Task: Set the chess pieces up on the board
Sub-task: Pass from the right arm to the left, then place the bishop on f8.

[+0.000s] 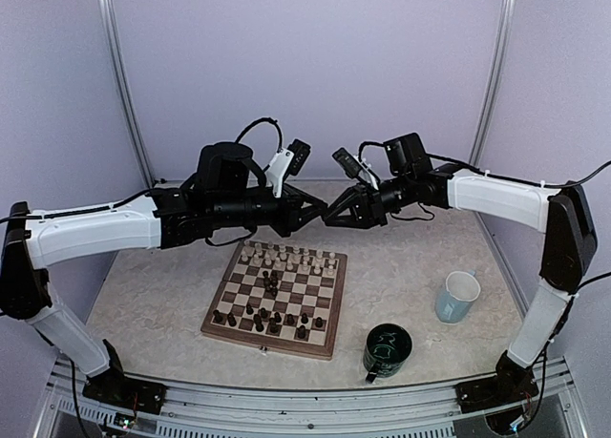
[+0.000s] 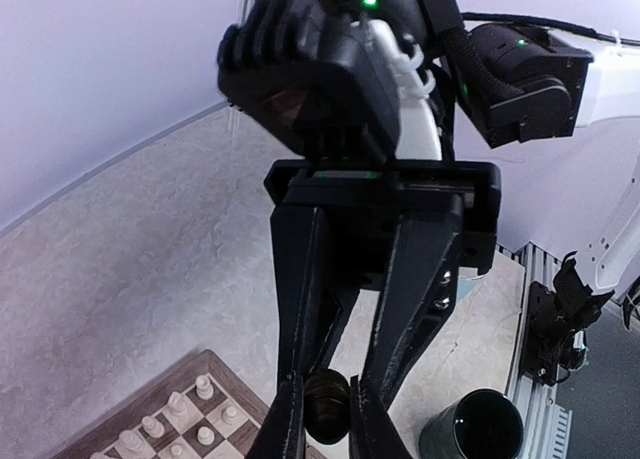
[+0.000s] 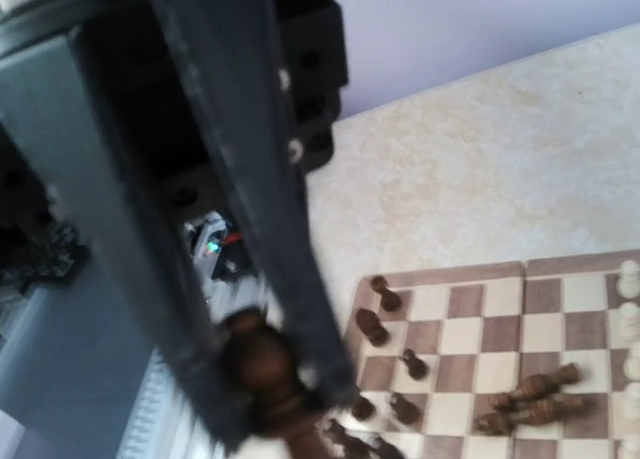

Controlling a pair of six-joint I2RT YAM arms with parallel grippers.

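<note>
Down by the arm bases sits a dark green mug (image 1: pixel 387 350), with a pale blue mug (image 1: pixel 458 297) further right, both off the board (image 1: pixel 325 295). Dark chess pieces (image 1: pixel 272 319) are scattered over its near rows, a couple lying flat mid-board, and the white ones line the far edge. Above that edge the grippers meet tip to tip. The left gripper is clamped on a dark piece (image 3: pixel 265 374), while the right gripper is opening to let go of the same piece.
</note>
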